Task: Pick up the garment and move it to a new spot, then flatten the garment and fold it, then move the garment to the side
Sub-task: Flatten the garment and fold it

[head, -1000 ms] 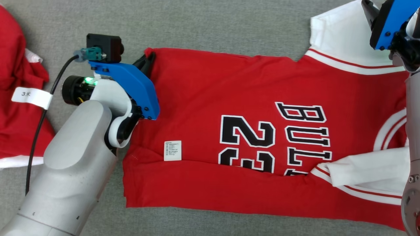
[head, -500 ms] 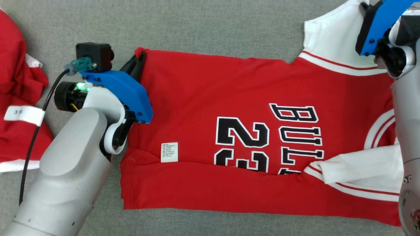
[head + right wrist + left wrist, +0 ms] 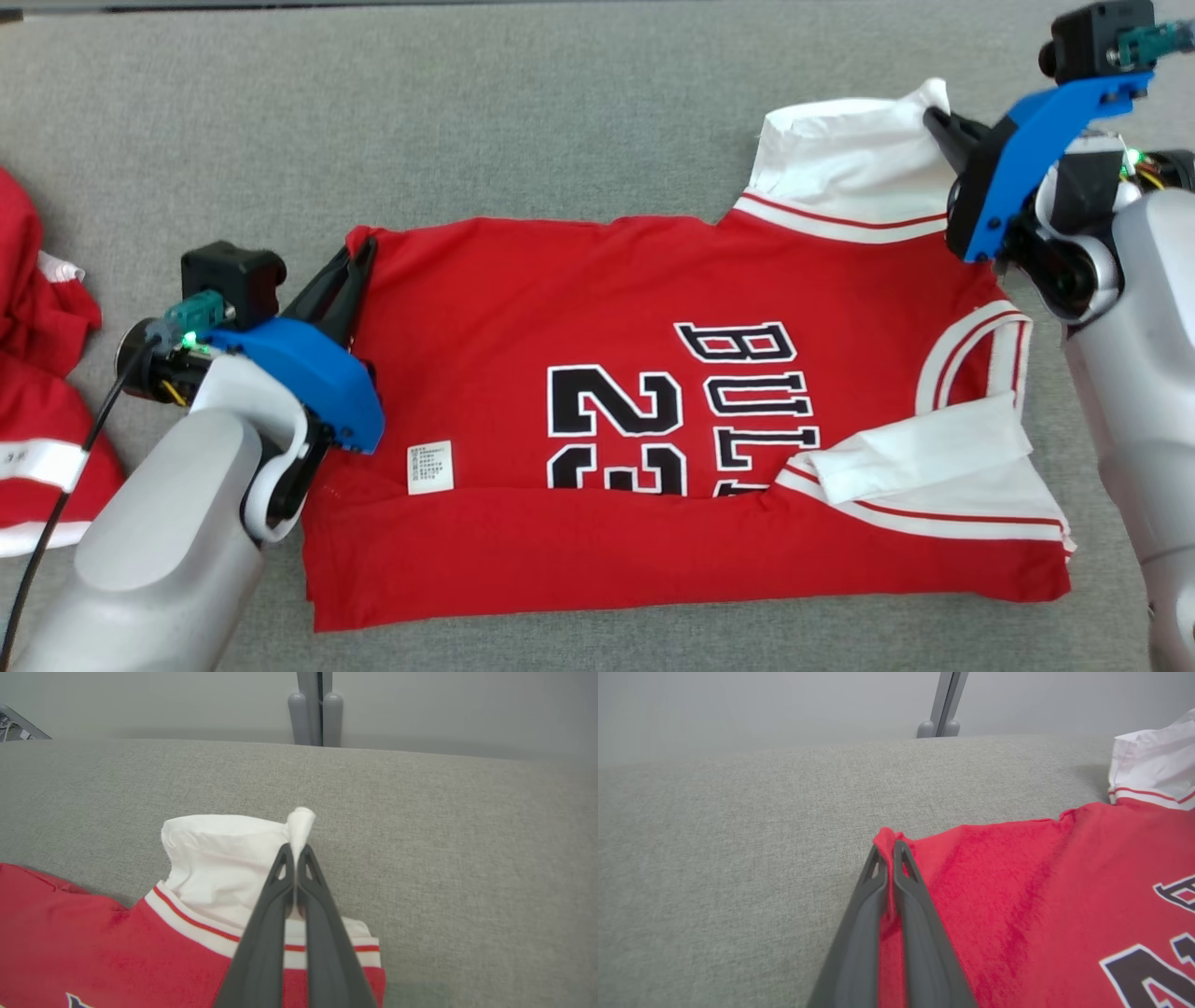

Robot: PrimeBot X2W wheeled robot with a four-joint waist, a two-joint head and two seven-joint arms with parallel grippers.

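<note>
The jersey (image 3: 607,308), red with black "23" and lettering, lies flat across the middle of the grey table (image 3: 523,112), hem toward the left edge and collar end toward the right edge. Its near long side is folded up over itself in a red band that covers the lower part of the numbers. A white label (image 3: 430,466) sits on the red cloth just above that fold, near the hem. One white sleeve (image 3: 920,453) lies folded in over the body at the near right.

The left gripper (image 3: 359,257) is at the jersey's far hem corner, the one toward the table's left edge. Its fingers are pressed together on that corner, with red cloth pinched between them and a small nub of it showing past the tips in the left wrist view.

The right gripper (image 3: 934,117) is at the far right, on the other white sleeve (image 3: 840,149). Its fingers are closed on the sleeve's end, and the right wrist view shows a white tip of cloth poking out beyond them, the sleeve bunched and raised off the table.

A second red garment (image 3: 37,299) lies crumpled at the left edge, apart from the jersey, with a black cable (image 3: 56,504) running over it
</note>
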